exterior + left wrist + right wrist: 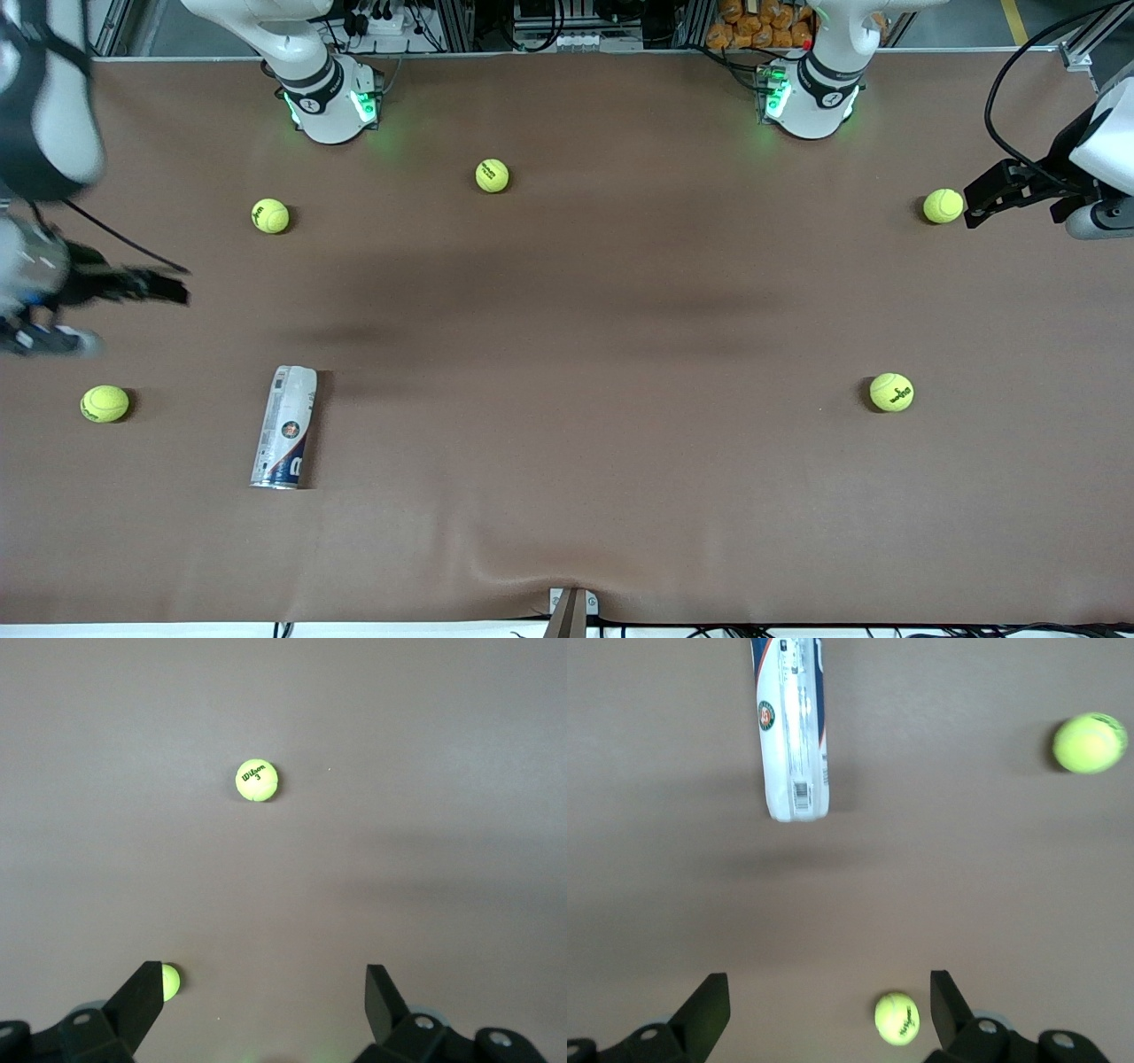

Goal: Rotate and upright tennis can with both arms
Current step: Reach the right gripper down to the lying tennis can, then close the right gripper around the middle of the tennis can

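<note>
A: Status? Right gripper [173, 288] first.

B: I'm hovering it empty, fingers spread, near the tennis can [285, 427], which is lying flat at my right arm's end, untouched.

A: Left gripper [979, 202]?

B: I'm holding it spread too, empty, beside a tennis ball [943, 206]. Everything remains.

Even, soft overhead light leaves broad faint shadows across the table [567, 461], while the right gripper [168, 288] is motion-blurred.

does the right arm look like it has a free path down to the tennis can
Probably yes. The right end effector hangs open over bare table toward the right arm's end, and the tennis can lies on its side with nothing on it; the closest tennis ball sits apart from it.
</note>
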`<state>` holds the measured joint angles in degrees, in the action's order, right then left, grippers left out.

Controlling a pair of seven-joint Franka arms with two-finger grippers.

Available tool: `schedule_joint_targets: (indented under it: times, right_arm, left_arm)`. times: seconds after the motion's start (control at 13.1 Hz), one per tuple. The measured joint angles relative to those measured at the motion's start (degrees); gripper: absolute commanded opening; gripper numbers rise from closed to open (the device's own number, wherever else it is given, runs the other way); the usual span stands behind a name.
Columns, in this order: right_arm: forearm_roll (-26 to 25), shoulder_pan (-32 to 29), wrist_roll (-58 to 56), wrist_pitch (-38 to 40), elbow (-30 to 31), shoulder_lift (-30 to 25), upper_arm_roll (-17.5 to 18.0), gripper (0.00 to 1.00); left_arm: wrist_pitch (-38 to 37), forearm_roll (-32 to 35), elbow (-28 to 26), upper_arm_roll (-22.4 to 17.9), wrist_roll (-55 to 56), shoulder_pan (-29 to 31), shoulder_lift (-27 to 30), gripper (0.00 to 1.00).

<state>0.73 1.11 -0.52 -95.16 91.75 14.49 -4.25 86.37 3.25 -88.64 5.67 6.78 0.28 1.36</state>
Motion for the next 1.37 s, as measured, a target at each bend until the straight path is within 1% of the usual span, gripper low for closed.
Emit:
schedule_joint_targets:
  times: [0.23,0.46,0.76,0.99,1.37]
  right_arm:
    - [0.00,2.84,0.05,-9.05,0.12,8.14,0.04,1.00]
    - [0.00,3.23,0.05,-14.72,0.04,13.69,-0.05,1.00]
    - [0.00,3.07,-0.55,-17.84,-0.05,15.50,-0.18,1.00]
    - [0.01,3.19,-0.83,-22.08,-0.10,18.25,-0.04,1.00]
    - [3.25,3.42,-0.94,-26.64,-0.62,23.19,0.31,1.00]
  left_arm:
    - [-0.05,-0.01,-0.05,0.01,-0.03,0.00,0.01,1.00]
    - [-0.06,-0.02,-0.11,0.01,-0.04,0.01,0.00,1.00]
    - [-0.07,-0.02,-0.19,0.00,-0.04,0.04,-0.01,1.00]
    - [-0.06,-0.02,-0.29,-0.02,-0.04,0.06,-0.13,1.00]
    - [0.15,-0.02,-0.31,-0.02,-0.04,0.06,-0.65,1.00]
